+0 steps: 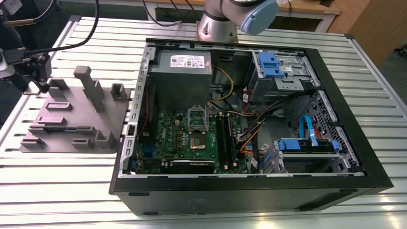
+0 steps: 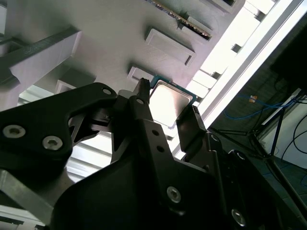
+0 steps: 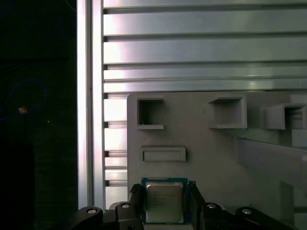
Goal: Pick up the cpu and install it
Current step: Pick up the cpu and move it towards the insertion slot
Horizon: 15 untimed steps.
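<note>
The slatted metal table (image 1: 64, 191) is carrying the open computer case (image 1: 254, 193), which is lying on its side with the motherboard (image 1: 184, 138) facing up. The grey plastic plate (image 1: 76, 119) is sitting on the table just beside the case, toward the exterior view's left. The gripper (image 1: 41, 83) is hanging over the far corner of that plate. In both wrist views the gripper (image 3: 164, 188) (image 2: 168, 100) is holding its jaws narrow, with one finger pressing against each opposite edge of the cpu (image 3: 164, 203) (image 2: 168, 101). The cpu is held flat, metal top up, above the plate's edge. It is clear of the plate.
</note>
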Tool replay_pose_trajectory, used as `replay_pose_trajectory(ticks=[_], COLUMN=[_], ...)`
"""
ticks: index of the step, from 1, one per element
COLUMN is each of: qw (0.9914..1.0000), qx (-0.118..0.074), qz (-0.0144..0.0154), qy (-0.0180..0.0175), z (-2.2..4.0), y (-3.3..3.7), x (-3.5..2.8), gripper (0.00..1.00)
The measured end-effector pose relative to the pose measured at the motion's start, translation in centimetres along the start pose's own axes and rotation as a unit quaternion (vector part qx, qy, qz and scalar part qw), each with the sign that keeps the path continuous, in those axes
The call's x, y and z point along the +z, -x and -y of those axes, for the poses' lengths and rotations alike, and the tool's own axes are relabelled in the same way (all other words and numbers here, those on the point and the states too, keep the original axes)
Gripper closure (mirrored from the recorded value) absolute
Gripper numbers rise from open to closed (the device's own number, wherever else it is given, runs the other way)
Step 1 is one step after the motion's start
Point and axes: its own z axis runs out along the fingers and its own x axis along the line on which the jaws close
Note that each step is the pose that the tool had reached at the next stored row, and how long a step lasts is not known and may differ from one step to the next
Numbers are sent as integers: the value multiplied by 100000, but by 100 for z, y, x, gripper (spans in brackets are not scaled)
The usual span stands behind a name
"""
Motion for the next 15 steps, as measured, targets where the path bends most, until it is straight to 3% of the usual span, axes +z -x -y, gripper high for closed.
replay_pose_trajectory(ticks=[2,4,15], qw=[100000,100000,100000], qx=[1,0,0], qz=[-3,1,-5], qy=[0,1,-3], z=[0,-2,-3], y=[0,-1,-1], x=[-4,-52,-76], gripper=[53,53,53])
